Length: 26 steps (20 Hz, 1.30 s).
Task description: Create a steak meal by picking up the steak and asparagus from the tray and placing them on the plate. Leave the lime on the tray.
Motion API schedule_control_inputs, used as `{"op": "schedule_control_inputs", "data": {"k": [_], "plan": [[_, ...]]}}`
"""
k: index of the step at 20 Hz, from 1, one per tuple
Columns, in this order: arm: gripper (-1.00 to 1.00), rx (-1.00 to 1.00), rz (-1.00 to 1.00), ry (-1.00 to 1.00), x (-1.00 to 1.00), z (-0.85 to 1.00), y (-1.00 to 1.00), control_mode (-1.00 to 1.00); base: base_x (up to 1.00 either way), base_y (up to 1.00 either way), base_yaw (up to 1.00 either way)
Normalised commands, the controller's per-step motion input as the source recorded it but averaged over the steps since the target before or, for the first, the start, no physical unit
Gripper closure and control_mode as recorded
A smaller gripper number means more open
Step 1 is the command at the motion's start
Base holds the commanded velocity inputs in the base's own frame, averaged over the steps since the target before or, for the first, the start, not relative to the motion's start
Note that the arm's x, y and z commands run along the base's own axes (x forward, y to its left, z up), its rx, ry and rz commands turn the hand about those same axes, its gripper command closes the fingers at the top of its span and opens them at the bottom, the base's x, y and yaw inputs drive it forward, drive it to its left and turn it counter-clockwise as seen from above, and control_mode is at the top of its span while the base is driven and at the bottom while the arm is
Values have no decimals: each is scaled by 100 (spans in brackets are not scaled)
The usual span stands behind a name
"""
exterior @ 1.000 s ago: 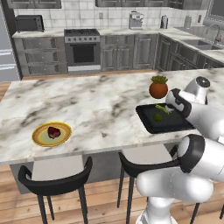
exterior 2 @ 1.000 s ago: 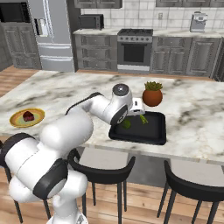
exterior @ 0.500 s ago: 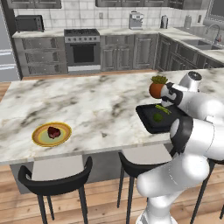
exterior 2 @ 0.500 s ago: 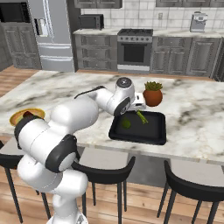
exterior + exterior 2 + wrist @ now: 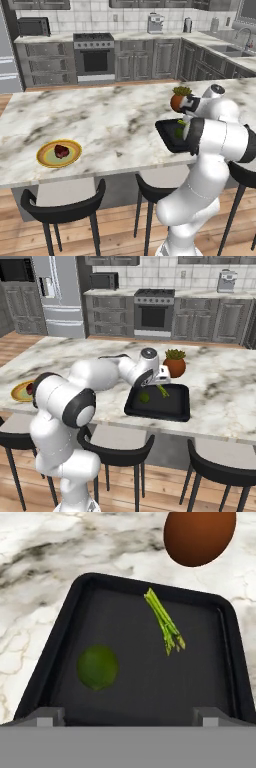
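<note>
The steak [image 5: 61, 150] lies on the yellow-rimmed plate [image 5: 45, 159] at the left of the island. At the right stands the black tray [image 5: 60, 637], holding the asparagus [image 5: 165, 626] near its far side and the round green lime [image 5: 98, 666] nearer the hand. My gripper [image 5: 128, 717] hovers well above the tray. It is open, its fingertips [image 5: 50, 716] stand wide apart, and nothing is between them. In the right base view the gripper [image 5: 161, 381] hangs over the tray [image 5: 172, 415].
A terracotta plant pot [image 5: 175, 363] stands right behind the tray, close to the hand. My own arm bends across the counter between tray and plate [image 5: 19, 392], hiding part of the plate. Stools [image 5: 60, 210] line the island's near edge.
The arm has folded and the elbow has risen, while the hand has shifted slightly right above the tray. The gripper stays open. Steak, asparagus and lime have not moved.
</note>
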Motion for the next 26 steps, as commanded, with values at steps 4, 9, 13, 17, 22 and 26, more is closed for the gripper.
{"op": "schedule_control_inputs", "data": {"k": [4,9,13,17,22,26], "plan": [[-100,5,0,4,36,-27,-26,-100,0,0,0],[-100,6,0,4,37,-28,-26,-100,0,0,0],[-100,5,0,3,39,-31,-22,-100,0,0,0],[-100,2,1,3,46,-34,-16,-100,0,0,0],[-100,2,2,1,47,-29,-12,-100,0,0,0],[-100,0,2,0,45,-26,-4,-100,0,0,0]]}}
